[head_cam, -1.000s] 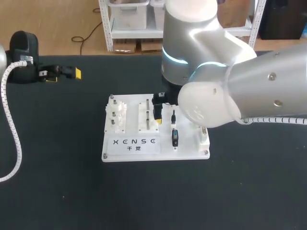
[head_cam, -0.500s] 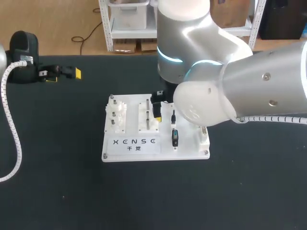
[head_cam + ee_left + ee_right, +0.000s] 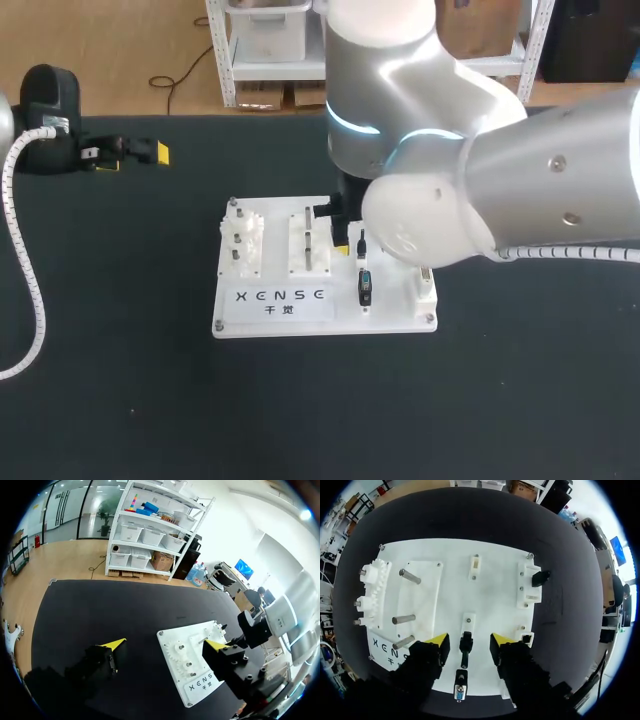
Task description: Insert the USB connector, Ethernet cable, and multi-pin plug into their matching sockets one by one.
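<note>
A white board (image 3: 390, 318) lies mid-table. On it a slim black USB connector (image 3: 465, 647) (image 3: 361, 243) stands in a small white holder. My right gripper (image 3: 469, 640) (image 3: 346, 246) hangs over it with a yellow-tipped finger on each side; a gap shows on both sides, so it is open. Just nearer along the board lies a multi-pin plug (image 3: 460, 691) (image 3: 365, 287). A black piece (image 3: 539, 577) sits in a white block on the board's right edge. My left gripper (image 3: 165, 645) (image 3: 130, 152) is open and empty, far left at the back.
Metal pegs (image 3: 402, 619) and white gears (image 3: 370, 587) stand on the board's left half. A small white socket block (image 3: 475, 566) sits ahead of the right gripper. My right arm's big joint (image 3: 430, 220) hides the board's back right corner. Black tabletop (image 3: 120, 400) surrounds the board.
My right gripper has stayed in place over the black connector, and its fingers have drawn closer together. The left arm has not moved.
</note>
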You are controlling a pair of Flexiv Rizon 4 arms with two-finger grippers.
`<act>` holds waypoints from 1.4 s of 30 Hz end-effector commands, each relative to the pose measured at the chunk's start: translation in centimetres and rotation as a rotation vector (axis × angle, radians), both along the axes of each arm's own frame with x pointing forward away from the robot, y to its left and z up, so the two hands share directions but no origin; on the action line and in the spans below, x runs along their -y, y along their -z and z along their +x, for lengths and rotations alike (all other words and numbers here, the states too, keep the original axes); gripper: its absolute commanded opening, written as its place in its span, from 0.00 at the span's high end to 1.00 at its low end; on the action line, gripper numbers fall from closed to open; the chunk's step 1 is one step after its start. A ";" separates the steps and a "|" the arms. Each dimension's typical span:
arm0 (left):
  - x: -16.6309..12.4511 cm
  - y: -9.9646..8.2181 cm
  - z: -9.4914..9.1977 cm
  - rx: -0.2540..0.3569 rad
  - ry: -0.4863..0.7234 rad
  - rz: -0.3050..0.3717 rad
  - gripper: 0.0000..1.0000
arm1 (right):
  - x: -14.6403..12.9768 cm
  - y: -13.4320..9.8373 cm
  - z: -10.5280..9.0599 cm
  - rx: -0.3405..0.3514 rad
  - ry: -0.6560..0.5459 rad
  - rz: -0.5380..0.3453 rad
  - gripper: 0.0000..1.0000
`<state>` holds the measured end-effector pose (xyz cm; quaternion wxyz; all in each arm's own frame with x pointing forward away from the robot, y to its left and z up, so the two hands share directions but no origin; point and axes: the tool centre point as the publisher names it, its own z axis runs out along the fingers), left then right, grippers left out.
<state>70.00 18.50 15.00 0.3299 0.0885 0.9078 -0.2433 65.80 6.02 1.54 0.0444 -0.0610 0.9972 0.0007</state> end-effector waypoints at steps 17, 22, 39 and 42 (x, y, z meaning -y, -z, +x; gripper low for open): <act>0.0 0.0 0.0 0.000 0.000 0.000 0.00 | 0.7 0.1 -0.4 0.009 0.043 0.026 1.00; 0.0 0.0 0.0 0.000 0.000 0.000 0.00 | 0.7 -0.6 -0.4 0.025 0.043 0.018 1.00; 0.0 0.0 0.0 0.000 0.000 0.000 0.00 | 2.5 -3.7 -0.8 0.065 0.064 -0.014 1.00; 0.0 0.0 0.0 0.000 0.000 0.000 0.00 | 3.5 -3.8 -1.2 0.061 0.076 -0.016 1.00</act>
